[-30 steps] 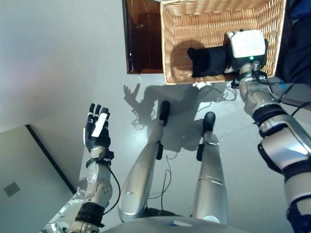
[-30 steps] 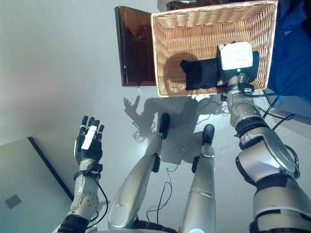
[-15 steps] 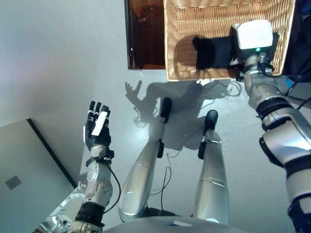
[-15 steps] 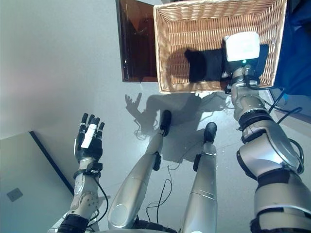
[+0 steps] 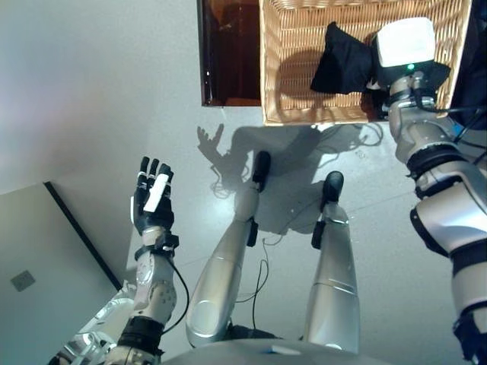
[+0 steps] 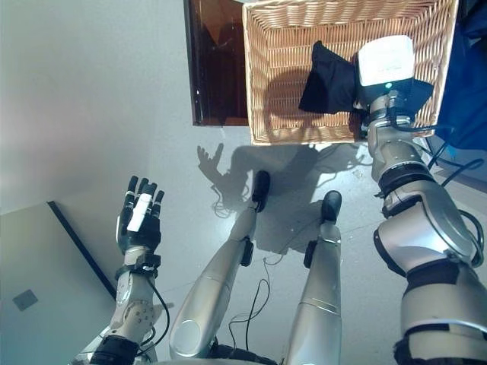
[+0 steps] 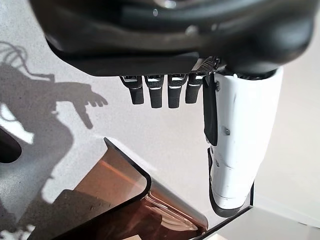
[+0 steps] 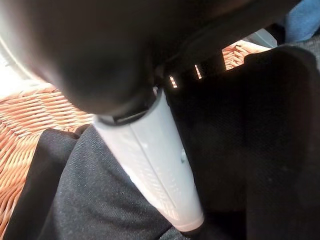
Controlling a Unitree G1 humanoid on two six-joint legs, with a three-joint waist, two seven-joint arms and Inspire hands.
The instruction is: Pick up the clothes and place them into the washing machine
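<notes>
Black garment (image 5: 342,49) now gripped in wicker basket (image 5: 291,76)

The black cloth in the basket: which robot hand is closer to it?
The right robot hand, thumb pressed on the black cloth in the wicker basket. The left robot hand hangs open, far away over the floor.

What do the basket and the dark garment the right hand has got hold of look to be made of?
Basket: woven wicker or rattan, tan and matte, judging by the ribbed strands on its walls and floor. Dark garment: black woven fabric, matte, with a fine grain in the right wrist view; it folds softly in the right hand. The exact fibre cannot be told.
</notes>
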